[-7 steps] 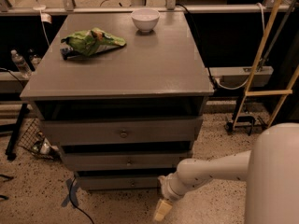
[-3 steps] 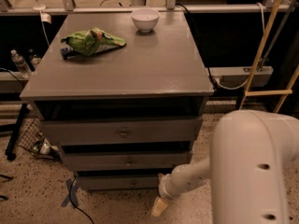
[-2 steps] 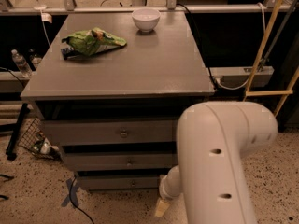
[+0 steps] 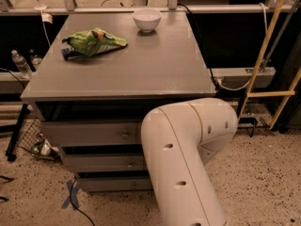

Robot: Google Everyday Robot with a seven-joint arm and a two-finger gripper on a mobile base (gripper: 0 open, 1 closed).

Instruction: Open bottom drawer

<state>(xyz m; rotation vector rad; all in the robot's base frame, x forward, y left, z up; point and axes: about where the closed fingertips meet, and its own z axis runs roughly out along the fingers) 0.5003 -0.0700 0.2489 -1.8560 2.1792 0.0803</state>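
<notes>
White arm link [image 4: 186, 164] fills lower centre and covers the right part of all three drawer fronts. Lowest in the grey counter [image 4: 141, 72] is the bottom drawer [image 4: 110, 183], apparently closed, left part and knob showing. Behind the link, the end effector is hidden; finger state cannot be told. On top: green bag [image 4: 91, 42], white bowl [image 4: 146, 19]. Wire basket [image 4: 33, 138] on floor at left.

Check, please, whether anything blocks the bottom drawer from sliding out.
Nothing visible blocks the bottom drawer: only blue tape and a black cable lie on the floor ahead. The robot's arm covers its right end and hides the gripper, so that side is uncertain.
</notes>
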